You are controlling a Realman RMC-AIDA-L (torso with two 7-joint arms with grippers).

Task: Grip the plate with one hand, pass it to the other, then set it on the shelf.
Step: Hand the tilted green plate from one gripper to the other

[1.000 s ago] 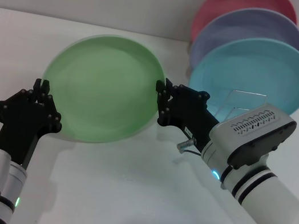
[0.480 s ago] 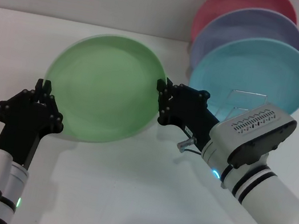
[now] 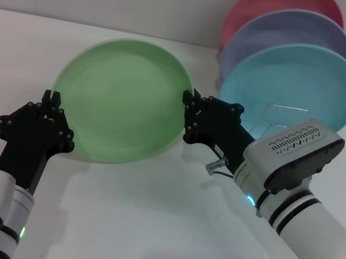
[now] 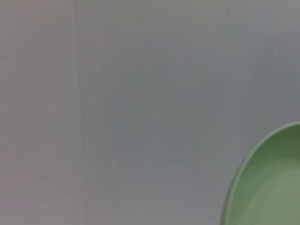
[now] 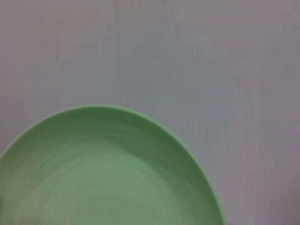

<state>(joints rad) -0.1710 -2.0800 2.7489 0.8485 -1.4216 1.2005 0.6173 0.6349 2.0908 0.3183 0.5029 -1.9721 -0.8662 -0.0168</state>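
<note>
The light green plate (image 3: 121,100) hangs tilted above the white table, its face turned toward me. My left gripper (image 3: 50,100) is at its lower left rim, fingertips pinched together on the edge. At the plate's right rim my right gripper (image 3: 189,102), on the vent-slotted housing, is shut on the edge. The right wrist view shows the plate (image 5: 103,178) close below the camera. In the left wrist view only an arc of the plate (image 4: 269,183) shows at one corner. The wire shelf (image 3: 282,118) stands behind my right gripper, mostly hidden by plates.
A turquoise plate (image 3: 302,82), a lavender plate (image 3: 291,29) and a pink plate (image 3: 276,0) stand upright in the shelf at the back right. A pale wall lies behind the table. White table surface lies in front.
The plate and both grippers have shifted a few pixels to the right together. Nothing else has moved.
</note>
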